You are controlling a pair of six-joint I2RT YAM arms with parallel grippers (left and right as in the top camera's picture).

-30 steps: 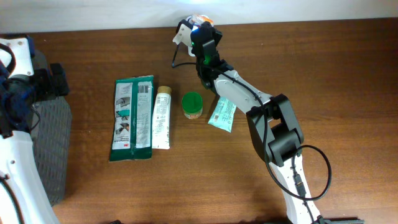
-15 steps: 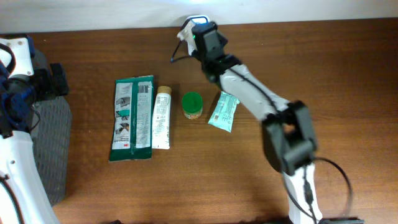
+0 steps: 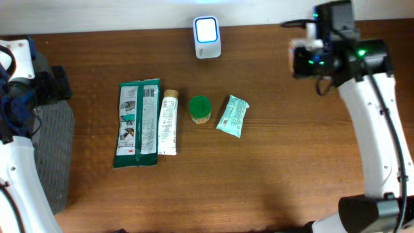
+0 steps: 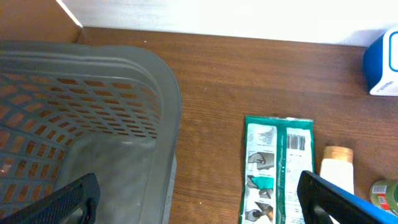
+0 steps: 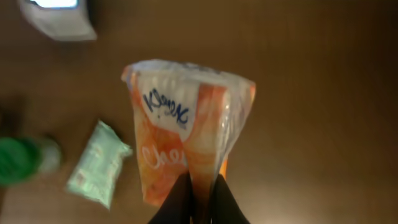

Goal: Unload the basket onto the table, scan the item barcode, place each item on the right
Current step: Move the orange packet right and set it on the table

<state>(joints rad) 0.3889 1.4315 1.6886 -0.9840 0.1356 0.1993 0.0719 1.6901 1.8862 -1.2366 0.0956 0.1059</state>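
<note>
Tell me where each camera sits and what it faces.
Overhead: above the table, looking straight down; left arm and right arm show.
Left wrist: by the basket, facing the green packet; open left gripper shows.
Right wrist: raised, looking down; right gripper shut on the tissue pack.
Shared: scanner in all three.

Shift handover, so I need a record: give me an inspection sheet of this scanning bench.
Surface: brown wooden table.
Job's things: scanner lit at the back edge; orange Kleenex pack held aloft.
Clutter: green pack, tube, green-lidded jar, mint tissue pack, in a row.
Grippers: left gripper open at the basket edge; right gripper, jaws shut on the Kleenex pack.
Cables: black lead by the right wrist.
Surroundings: grey mesh basket left; white wall behind.
</note>
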